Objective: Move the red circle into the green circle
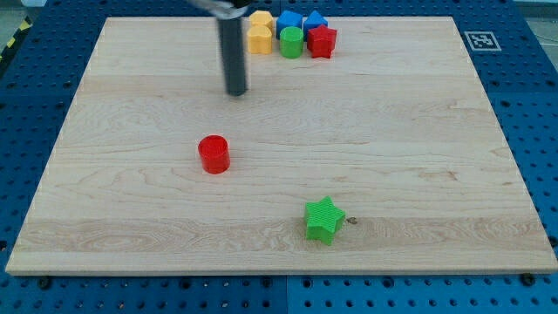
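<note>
The red circle (214, 154) stands alone on the wooden board, left of centre. The green circle (291, 42) stands at the view's top in a tight cluster of blocks. My tip (236, 92) is above the red circle in the view, slightly to its right and apart from it. The tip is left of and below the cluster, touching no block.
The cluster at the top holds two yellow blocks (260, 37), a blue block (289, 21), another blue block (315, 22) and a red star (322, 41) right of the green circle. A green star (323, 219) sits near the view's bottom. The board's edge (279, 273) borders a blue pegboard.
</note>
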{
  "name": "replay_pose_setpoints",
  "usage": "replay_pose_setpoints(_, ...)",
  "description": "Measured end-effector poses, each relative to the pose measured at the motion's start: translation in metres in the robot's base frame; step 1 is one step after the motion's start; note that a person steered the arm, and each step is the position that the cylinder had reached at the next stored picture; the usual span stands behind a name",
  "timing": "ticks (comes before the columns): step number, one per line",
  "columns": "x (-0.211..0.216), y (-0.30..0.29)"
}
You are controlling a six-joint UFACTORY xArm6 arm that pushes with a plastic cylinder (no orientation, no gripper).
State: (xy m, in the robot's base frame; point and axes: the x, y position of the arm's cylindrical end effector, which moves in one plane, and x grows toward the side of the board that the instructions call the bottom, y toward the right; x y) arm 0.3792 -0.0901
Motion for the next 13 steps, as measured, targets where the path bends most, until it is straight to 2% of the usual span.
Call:
replay_pose_setpoints(1, 0.068, -0.023)
replay_pose_setpoints(2, 0.116, -0.017)
replay_pose_setpoints(3, 0.121, 0.019)
replay_pose_setpoints(4, 0.121, 0.025)
replay_pose_setpoints(5, 0.149, 0.002)
replay_pose_setpoints(6, 0.159, 0.014)
replay_pose_setpoints(7, 0.144, 0.055)
replay_pose_setpoints(9, 0.069, 0.119)
replay_pose_setpoints(11, 0.1, 0.137)
replay_pose_setpoints(12, 0.093, 0.166)
replay_pose_setpoints(13, 0.052, 0.164)
